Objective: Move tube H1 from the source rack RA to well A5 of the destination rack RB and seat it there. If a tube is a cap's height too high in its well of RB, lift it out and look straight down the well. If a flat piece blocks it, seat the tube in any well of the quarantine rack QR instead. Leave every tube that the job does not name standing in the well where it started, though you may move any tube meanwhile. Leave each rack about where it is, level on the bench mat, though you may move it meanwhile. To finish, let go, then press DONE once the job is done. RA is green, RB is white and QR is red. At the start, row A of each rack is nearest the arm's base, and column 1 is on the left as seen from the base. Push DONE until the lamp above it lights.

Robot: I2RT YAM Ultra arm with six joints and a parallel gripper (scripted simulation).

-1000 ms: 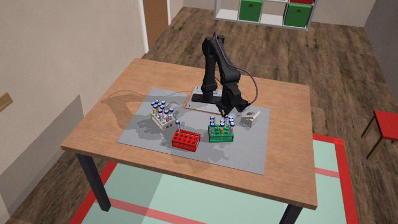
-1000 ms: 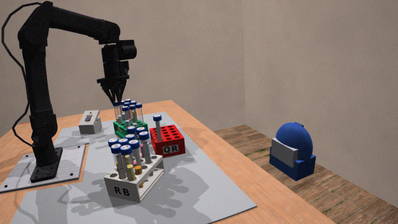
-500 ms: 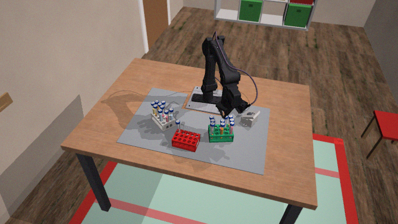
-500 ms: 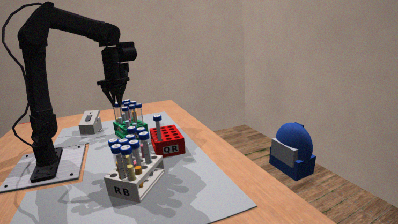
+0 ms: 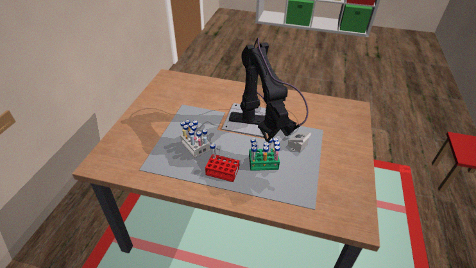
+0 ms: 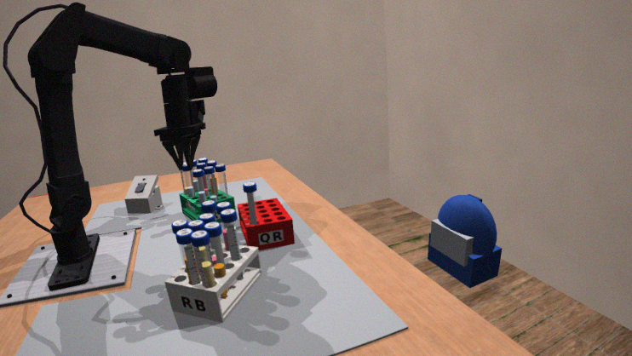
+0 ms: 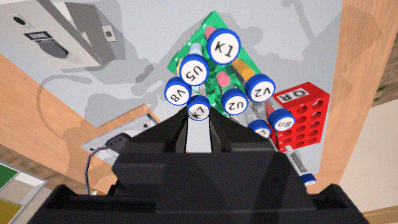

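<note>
Grey mat (image 5: 283,186) (image 6: 353,318) (image 7: 280,30) below; end effector (image 5: 267,135) (image 6: 186,167) (image 7: 198,111) partly hides the green rack (image 5: 264,165) (image 6: 187,208) (image 7: 212,22).
</note>
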